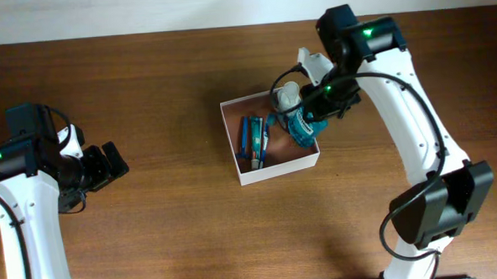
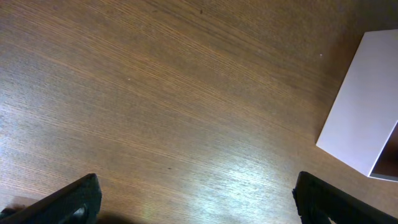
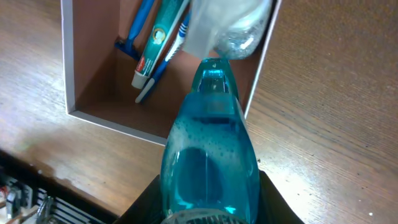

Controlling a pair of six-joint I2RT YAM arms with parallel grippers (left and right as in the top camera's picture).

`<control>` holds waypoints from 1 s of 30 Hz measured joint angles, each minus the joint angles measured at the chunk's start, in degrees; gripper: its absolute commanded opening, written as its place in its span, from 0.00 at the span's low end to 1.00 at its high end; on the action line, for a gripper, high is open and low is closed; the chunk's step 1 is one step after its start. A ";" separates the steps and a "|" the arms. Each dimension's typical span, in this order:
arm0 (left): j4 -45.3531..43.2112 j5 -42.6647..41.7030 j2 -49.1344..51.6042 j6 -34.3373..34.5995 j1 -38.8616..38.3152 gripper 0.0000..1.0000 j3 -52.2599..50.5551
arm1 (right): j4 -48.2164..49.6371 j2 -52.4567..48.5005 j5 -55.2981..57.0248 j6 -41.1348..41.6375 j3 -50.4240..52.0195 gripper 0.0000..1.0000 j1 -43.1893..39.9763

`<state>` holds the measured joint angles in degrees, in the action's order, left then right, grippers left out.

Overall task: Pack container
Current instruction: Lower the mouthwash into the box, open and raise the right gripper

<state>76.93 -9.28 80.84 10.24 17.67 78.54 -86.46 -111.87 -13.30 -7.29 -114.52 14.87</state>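
A brown wood-grain desk (image 1: 170, 67) (pale wall (image 1: 142, 9) behind) carries the shallow, square, white-walled container (image 1: 279, 168) near its middle. The right pincer (image 1: 305, 124) grips a clear teal plastic bottle (image 3: 208, 155) over its edge; the left pincer (image 2: 196, 199) gapes wide.

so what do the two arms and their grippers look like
Both arms have smooth white shells with black joint housings. The left arm and right arm each carry a small green light on a black block near the wrist, with thin black cables running beside the white links. The left gripper and right gripper are black, with blocky fingers.
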 measured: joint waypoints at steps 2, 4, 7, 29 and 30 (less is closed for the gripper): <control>0.00 0.00 0.00 0.00 0.00 0.99 0.00 | 0.39 -0.17 0.72 0.44 0.00 0.27 1.01; 0.02 0.00 0.00 0.00 0.00 0.99 0.00 | 0.66 -0.72 2.10 1.31 0.00 0.27 2.10; 0.02 0.00 0.00 0.00 0.00 0.99 0.00 | 0.66 -2.60 3.89 2.49 0.00 0.27 3.54; 0.02 0.00 0.00 -0.02 0.00 0.99 -0.02 | 3.37 -8.41 9.51 3.08 0.09 0.32 5.01; 0.00 0.00 0.00 0.00 0.00 0.99 0.00 | 3.37 -8.41 9.70 3.28 0.11 0.32 5.01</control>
<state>76.93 -9.28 80.84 10.24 17.67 78.54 -83.09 -120.29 -3.60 -4.01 -114.41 19.88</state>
